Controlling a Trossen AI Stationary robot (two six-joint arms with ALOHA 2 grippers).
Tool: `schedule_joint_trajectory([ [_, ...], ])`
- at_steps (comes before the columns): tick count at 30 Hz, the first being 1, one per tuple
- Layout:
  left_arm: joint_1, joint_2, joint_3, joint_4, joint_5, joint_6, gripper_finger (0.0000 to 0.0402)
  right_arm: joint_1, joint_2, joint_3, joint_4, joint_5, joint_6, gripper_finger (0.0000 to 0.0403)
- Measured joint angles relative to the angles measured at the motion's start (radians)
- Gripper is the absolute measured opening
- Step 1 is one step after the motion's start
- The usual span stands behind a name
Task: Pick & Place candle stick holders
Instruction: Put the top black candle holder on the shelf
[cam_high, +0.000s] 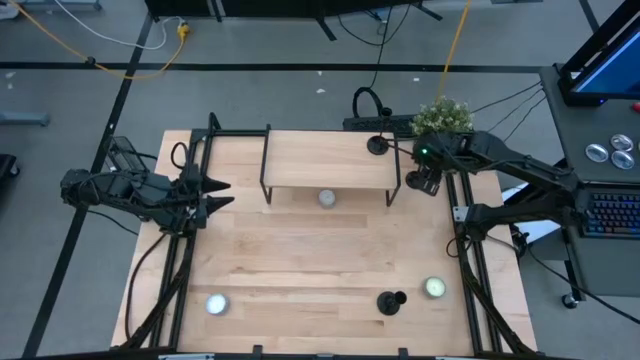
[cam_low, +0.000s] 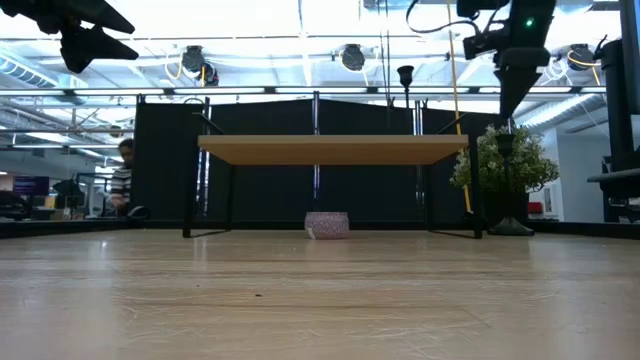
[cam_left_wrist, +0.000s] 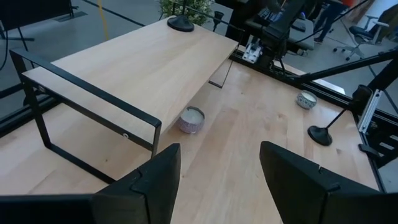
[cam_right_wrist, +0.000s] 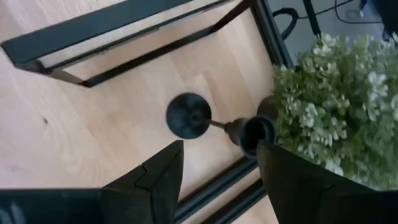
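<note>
- Light wooden table (cam_high: 300, 260) is carrying a low wooden shelf on a black metal frame (cam_high: 325, 160).
- One black metal candle stick holder (cam_high: 378, 145) is standing at the shelf's far right corner; another (cam_high: 390, 302) is sitting near right on the table.
- Right gripper (cam_high: 428, 182) is hovering just beside that corner, fingers parted, gripping nothing.
- Left gripper (cam_left_wrist: 217, 180) is waiting at the left edge, released.
- Holder looks rigid, light, top-heavy and likely slippery; best pinched at the slim stem.
</note>
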Motion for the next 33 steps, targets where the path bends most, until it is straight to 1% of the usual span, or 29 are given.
schedule_joint_trajectory([
  [4,0.000,0.000,0.000,0.000,0.000,-0.003,0.0225,-0.017,0.052,0.000,0.001,0.025,-0.033,0.0196],
  [8,0.000,0.000,0.000,0.000,0.003,-0.005,0.0225,-0.046,0.083,-0.001,0.007,0.025,-0.053,0.0196],
  [19,0.000,0.000,0.000,0.000,0.008,-0.004,0.0225,-0.093,0.087,-0.005,0.028,0.020,-0.072,0.0196],
  [25,0.000,0.000,0.000,0.000,0.008,-0.004,0.0225,-0.104,0.088,-0.069,0.085,-0.028,-0.078,0.0196],
  [30,0.000,0.000,0.000,0.000,0.007,-0.021,0.0225,-0.104,0.088,-0.125,0.139,-0.026,-0.080,0.0196],
  [33,0.000,0.000,0.000,0.000,0.007,-0.024,0.0225,-0.105,0.087,-0.152,0.161,-0.012,-0.080,0.0189],
])
